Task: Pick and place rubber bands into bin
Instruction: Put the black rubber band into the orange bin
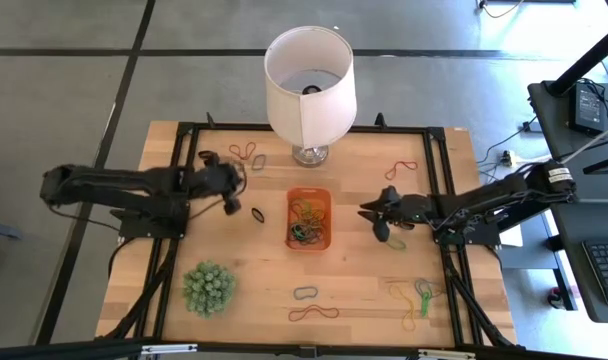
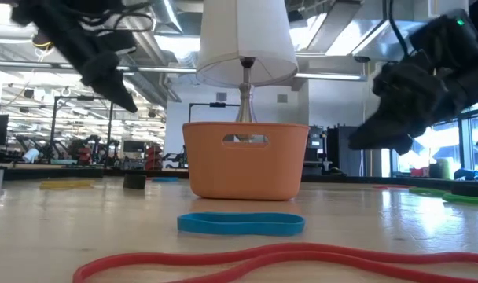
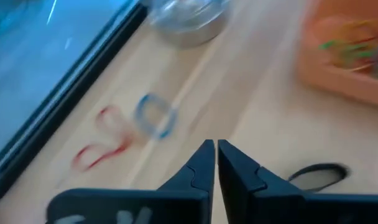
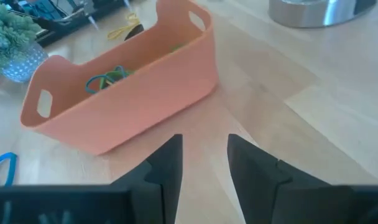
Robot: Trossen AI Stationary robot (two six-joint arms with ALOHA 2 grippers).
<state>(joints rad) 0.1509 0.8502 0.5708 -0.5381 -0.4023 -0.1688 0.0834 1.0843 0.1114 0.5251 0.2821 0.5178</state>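
At the near edge of your bench point(image 1: 364, 285), around 6 o'clock from the bin, a red band point(image 1: 314, 313) lies flat with a grey-blue band point(image 1: 305, 293) just behind it; the low view shows the same pair, red band point(image 2: 286, 258) nearest and blue band point(image 2: 240, 224) behind. At 7 o'clock stands the spiky green plant point(image 1: 208, 288). At 5 o'clock a tangle of yellow and green bands point(image 1: 414, 297) rests by the right rail.

Mid-bench, the orange bin point(image 1: 326, 238) sits near the centre with a heap of mixed bands point(image 1: 306, 222) inside. Your right gripper point(image 1: 376, 222) hovers at 3 o'clock from the bin, above the wood; its wrist view shows the fingers spread apart with nothing between them point(image 4: 201, 162), pointed at the bin's long wall point(image 4: 145, 93). A green band point(image 1: 396, 243) lies just beside that gripper.

Your left gripper point(image 1: 232, 198) is at 9 o'clock from the bin, its fingers pressed nearly together and empty point(image 3: 215, 162). A black band point(image 1: 258, 214) lies between it and the bin, just beside the fingertips.

Farther back, at 11 o'clock, a red band point(image 1: 243, 152) and a grey one point(image 1: 258, 161) lie close together. At 2 o'clock is another red band point(image 1: 400, 170). At 12 o'clock, the lamp point(image 1: 309, 85) stands at the far edge.
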